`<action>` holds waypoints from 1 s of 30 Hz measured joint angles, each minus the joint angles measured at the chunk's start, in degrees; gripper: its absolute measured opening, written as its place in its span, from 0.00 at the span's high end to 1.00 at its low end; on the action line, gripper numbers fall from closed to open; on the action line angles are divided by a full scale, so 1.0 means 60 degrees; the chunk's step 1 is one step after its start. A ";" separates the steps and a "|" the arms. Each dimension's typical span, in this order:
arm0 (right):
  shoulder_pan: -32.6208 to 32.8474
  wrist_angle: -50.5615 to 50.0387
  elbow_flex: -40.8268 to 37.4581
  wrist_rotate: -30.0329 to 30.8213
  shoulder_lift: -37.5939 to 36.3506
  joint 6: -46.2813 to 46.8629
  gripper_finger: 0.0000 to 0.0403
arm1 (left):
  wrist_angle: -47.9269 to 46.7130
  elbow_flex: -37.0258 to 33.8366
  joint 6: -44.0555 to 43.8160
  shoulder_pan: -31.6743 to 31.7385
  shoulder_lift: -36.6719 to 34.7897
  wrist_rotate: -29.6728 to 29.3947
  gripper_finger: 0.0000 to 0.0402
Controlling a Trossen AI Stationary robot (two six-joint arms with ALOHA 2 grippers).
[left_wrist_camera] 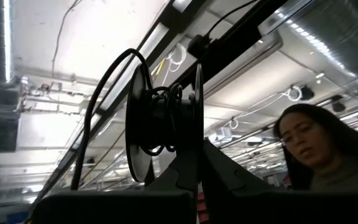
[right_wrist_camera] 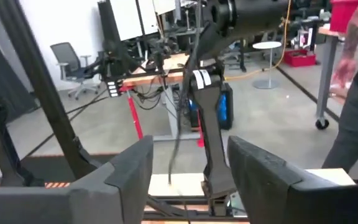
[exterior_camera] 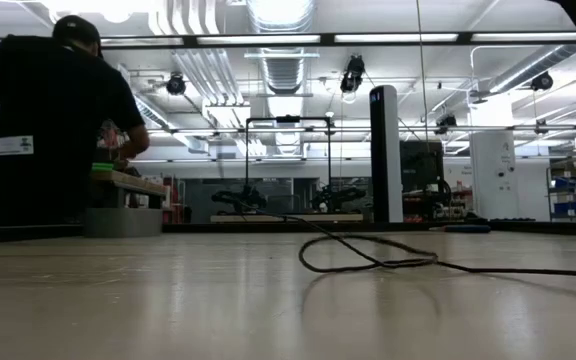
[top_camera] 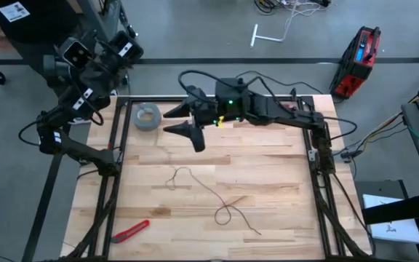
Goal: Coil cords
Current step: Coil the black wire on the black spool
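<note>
Low view, closest in: the cord (exterior_camera: 368, 262) lies slack on the table (exterior_camera: 168, 300), one loop of it raised off the wood. From above, a red cutter (top_camera: 131, 231) sits at the near left corner, and the cord (top_camera: 208, 193) wanders in thin loops across the middle of the table (top_camera: 268, 167), touching neither arm. Farther back, the tape roll (top_camera: 148, 116) lies flat near the left rail. Just beside it the right gripper (top_camera: 182, 121) hangs above the boards with its fingers spread wide and nothing between them; its own camera shows the same gap (right_wrist_camera: 188, 180). The left arm is raised off the table's far left corner. Its gripper (left_wrist_camera: 191, 167) points at the ceiling, clamped on the reel (left_wrist_camera: 160, 121), which has cord wound round its hub. People stand in the room beyond.
</note>
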 joint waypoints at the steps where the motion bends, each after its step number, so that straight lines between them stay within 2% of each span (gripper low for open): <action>1: -0.0021 0.0077 0.0007 0.0007 0.0068 0.0101 0.46 | -0.0017 0.0000 0.0050 0.0000 0.0004 -0.0049 1.00; 6: -0.0029 0.0376 0.0003 0.0117 0.0613 0.0429 0.38 | -0.0137 0.0000 0.0414 0.0007 -0.0011 -0.0207 1.00; 9: -0.0021 0.0405 -0.0007 0.0516 0.0766 0.0746 0.37 | -0.0153 0.0000 0.0487 0.0007 -0.0007 -0.0215 1.00; 12: 0.0001 0.0390 -0.0007 0.0742 0.0676 0.0575 0.48 | -0.0149 0.0015 0.0455 0.0008 -0.0021 -0.0226 1.00; 14: 0.0091 0.0246 -0.0007 0.1123 0.0471 0.0243 0.64 | -0.0146 0.0015 0.0501 0.0070 -0.0074 -0.0239 1.00; 16: 0.0214 -0.0015 -0.0004 0.1544 0.0149 -0.0226 0.85 | -0.0156 0.0015 0.0650 0.0180 -0.0141 -0.0654 1.00; 18: 0.0399 -0.0306 0.0014 0.2090 -0.0103 -0.0962 0.96 | -0.0235 0.0015 0.0938 0.0290 -0.0258 -0.1478 1.00; 23: 0.1081 -0.1095 0.0014 0.4110 -0.0743 -0.2197 0.99 | -0.1761 0.0008 0.1857 0.0765 -0.0634 -0.3382 1.00; 26: 0.1388 -0.1267 0.0014 0.5095 -0.1040 -0.2622 1.00 | -0.2656 0.0004 0.1949 0.1095 -0.0703 -0.3628 1.00; 30: 0.1269 -0.1374 0.0014 0.5160 -0.1187 -0.2354 0.99 | -0.2673 -0.0011 0.1681 0.1228 -0.0615 -0.3683 1.00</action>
